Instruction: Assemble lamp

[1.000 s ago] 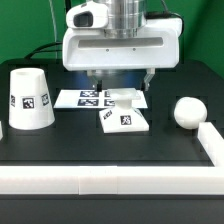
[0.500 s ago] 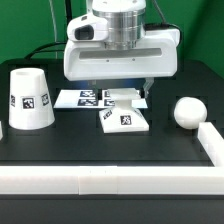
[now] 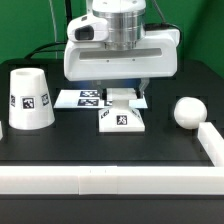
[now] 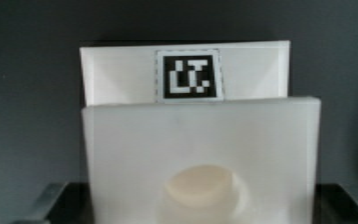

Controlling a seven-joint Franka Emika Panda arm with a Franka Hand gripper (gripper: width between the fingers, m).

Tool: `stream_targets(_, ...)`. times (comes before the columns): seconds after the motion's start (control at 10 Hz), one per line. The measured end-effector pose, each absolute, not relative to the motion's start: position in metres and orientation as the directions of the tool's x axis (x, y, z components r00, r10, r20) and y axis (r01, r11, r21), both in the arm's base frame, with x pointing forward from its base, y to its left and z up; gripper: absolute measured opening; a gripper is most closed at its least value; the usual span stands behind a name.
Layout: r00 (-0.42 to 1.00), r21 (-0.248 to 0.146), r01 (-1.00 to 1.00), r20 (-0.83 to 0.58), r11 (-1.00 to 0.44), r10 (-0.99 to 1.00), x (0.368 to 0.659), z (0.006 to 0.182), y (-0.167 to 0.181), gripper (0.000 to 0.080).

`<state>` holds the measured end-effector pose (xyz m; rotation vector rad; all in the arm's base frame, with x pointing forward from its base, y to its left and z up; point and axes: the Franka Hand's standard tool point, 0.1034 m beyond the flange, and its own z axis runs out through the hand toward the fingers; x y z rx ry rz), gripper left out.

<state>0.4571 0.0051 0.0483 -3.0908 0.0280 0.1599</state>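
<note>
The square lamp base (image 3: 123,118) stands at the table's middle, tags on its sides. In the wrist view the base (image 4: 194,120) fills the frame, with its tag and round socket (image 4: 206,188). My gripper (image 3: 122,95) hangs low over the base's far part, with one finger on each side of it. The dark fingertips (image 4: 51,202) show at the base's sides, and the gripper (image 4: 197,205) holds the base. The tapered shade (image 3: 29,98) stands at the exterior view's left. The round-headed bulb (image 3: 187,111) lies at the exterior view's right.
The marker board (image 3: 82,98) lies flat just behind the base, partly under my gripper. A white rail (image 3: 110,178) runs along the front edge, and another rail (image 3: 212,142) runs along the exterior view's right side.
My gripper has come down closer to the base and shifted slightly. The base has turned and shifted slightly left; the shade and bulb have not moved.
</note>
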Motion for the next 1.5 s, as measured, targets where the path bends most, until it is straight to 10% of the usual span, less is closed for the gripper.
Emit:
stream_targets(0.4, 0.995, -0.053, -0.011, -0.098, -0.999, -0.006, 0.468, 0.050, 0.006, 0.0533)
stream_targets(1.5, 0.999, -0.089, -0.044, 0.011, -0.995, -0.045, 0.619, 0.051, 0.079, 0.0534)
